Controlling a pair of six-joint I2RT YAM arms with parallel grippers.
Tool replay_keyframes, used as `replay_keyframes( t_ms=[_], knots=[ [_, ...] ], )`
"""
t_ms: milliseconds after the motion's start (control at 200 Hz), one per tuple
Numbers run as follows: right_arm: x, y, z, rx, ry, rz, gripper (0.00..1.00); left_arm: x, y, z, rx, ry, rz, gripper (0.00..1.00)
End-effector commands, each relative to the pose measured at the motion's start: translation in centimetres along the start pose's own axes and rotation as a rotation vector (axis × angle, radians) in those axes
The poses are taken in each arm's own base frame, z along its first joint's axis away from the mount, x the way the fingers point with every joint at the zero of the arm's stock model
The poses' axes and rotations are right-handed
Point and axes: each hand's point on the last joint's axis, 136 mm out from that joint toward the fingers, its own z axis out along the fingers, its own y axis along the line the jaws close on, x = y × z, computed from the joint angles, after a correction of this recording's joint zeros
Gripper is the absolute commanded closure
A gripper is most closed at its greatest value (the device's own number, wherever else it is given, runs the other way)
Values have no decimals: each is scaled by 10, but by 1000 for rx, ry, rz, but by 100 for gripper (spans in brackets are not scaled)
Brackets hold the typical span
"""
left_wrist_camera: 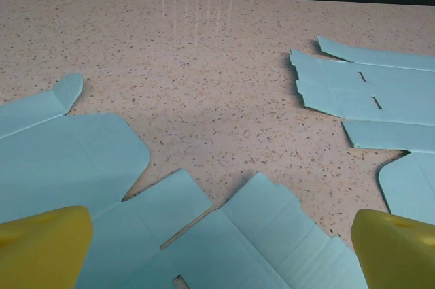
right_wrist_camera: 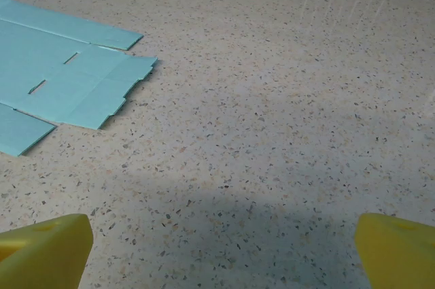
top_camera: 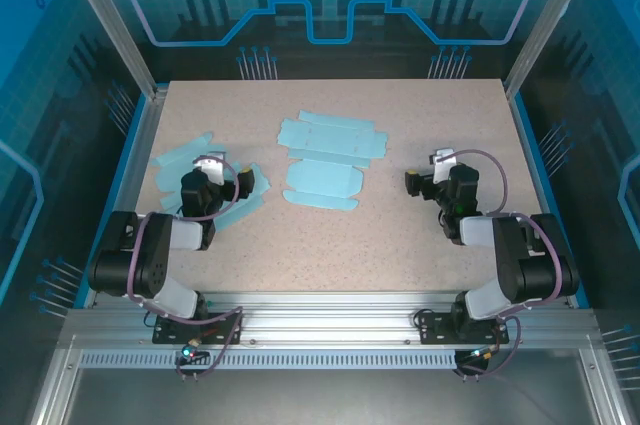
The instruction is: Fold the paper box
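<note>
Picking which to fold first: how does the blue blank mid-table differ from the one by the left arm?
The middle blank lies uncovered; the left blank is partly hidden under the left gripper. The middle blank sits nearly square to the table; the left blank runs diagonally. Both are light blue, flat, unfolded.

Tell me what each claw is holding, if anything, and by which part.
Nothing is held. The left claw stands open over a flat blue box blank, and the right claw stands open over the table.
</note>
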Motion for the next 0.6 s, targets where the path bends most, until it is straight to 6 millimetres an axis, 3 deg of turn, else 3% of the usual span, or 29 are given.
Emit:
replay_keyframes(
  t_ms=[0, 595],
  knots=[
    [-9, 1, 2, 0, -20, 7, 0, -4, -9, 0, 42, -27, 22, 1],
    [-9, 1, 2, 0, -20, 7, 0, -4, -6, 2, 26, -13, 19, 1]
  ],
)
